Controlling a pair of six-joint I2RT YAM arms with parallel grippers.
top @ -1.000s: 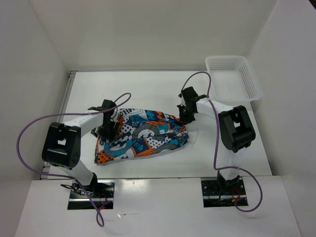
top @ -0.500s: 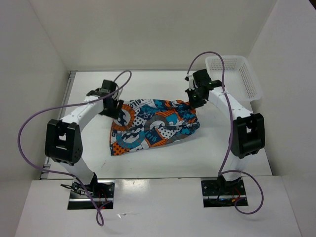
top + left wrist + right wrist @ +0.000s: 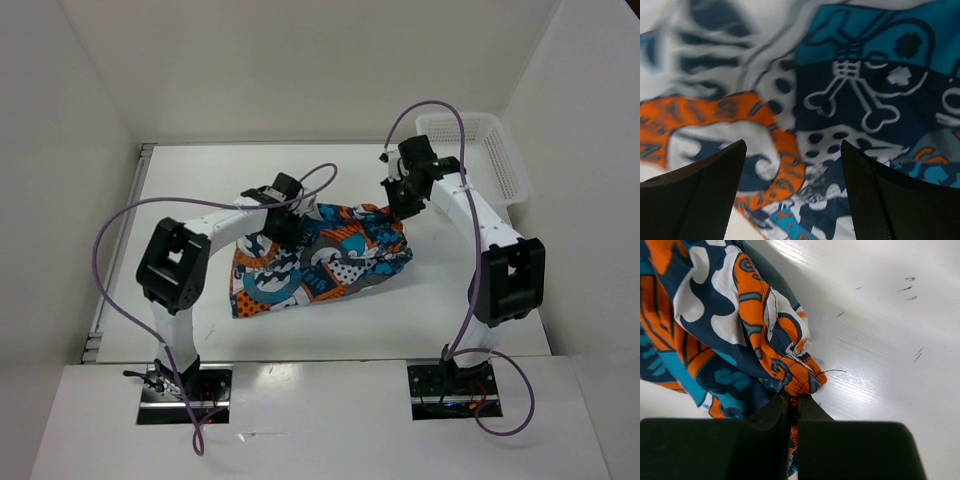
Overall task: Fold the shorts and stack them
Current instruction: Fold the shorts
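The patchwork shorts (image 3: pixel 320 258) lie spread on the white table, printed in teal, orange, white and black. My left gripper (image 3: pixel 283 222) is open and hovers just above the shorts' upper left part; its fingers (image 3: pixel 700 195) stand wide apart over the print (image 3: pixel 850 100), holding nothing. My right gripper (image 3: pixel 400 204) is shut on the shorts' upper right corner; in the right wrist view the orange elastic hem (image 3: pixel 800 372) is pinched between the closed fingers (image 3: pixel 771 412).
A white mesh basket (image 3: pixel 510 165) stands at the back right corner of the table (image 3: pixel 180 190). White walls enclose the table on three sides. Purple cables loop over both arms.
My left gripper has left the shorts' left corner and moved right, over the cloth. The right gripper has kept its hold, moving up.
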